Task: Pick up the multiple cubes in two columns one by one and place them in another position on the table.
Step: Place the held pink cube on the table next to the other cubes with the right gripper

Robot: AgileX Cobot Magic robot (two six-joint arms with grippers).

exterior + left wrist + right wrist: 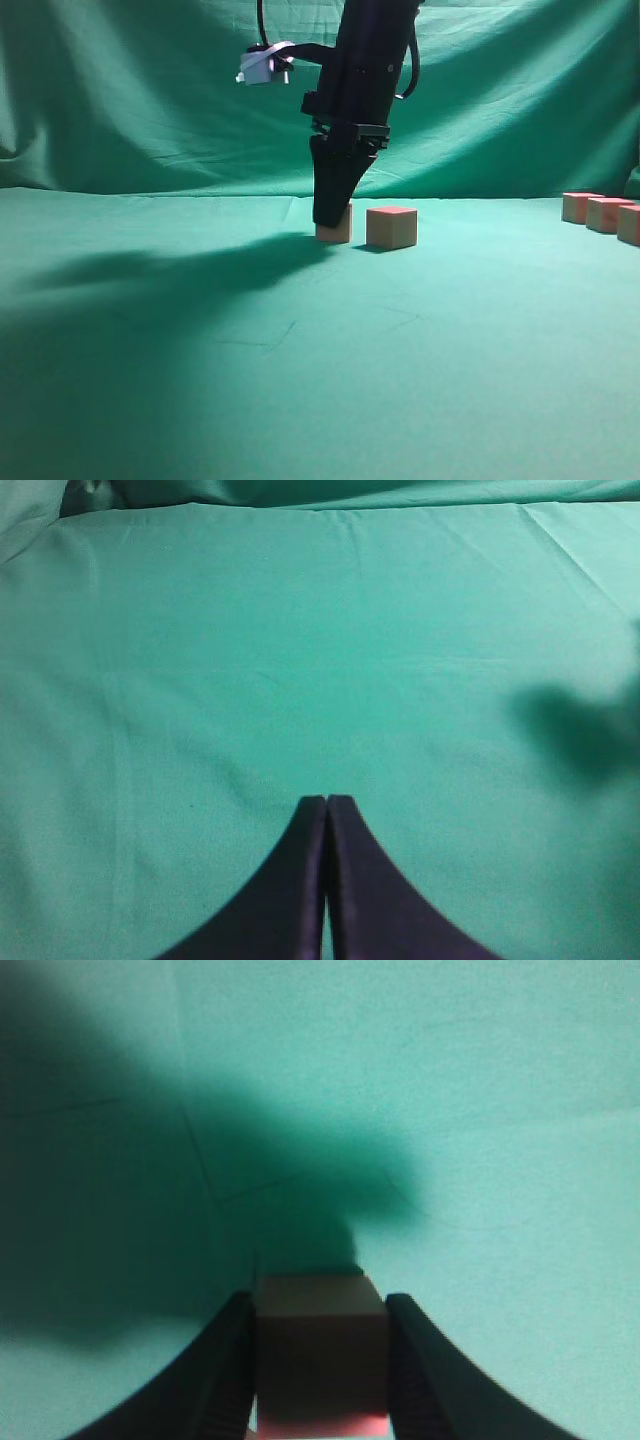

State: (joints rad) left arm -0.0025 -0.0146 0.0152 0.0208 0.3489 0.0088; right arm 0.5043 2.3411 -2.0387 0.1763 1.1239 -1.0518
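Cube at centre frame sits clamped in your right gripper, resting on the green table beside another cube. Your left gripper is clenched empty.

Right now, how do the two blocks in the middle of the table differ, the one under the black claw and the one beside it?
The gripped cube sits between the right gripper fingers, which press its two sides; the free cube stands untouched just to its right. The gripped cube is largely hidden behind the fingers and shaded; the free cube shows fully, reddish top in plain sight. Both look the same size, upright, and seem to rest on the table.
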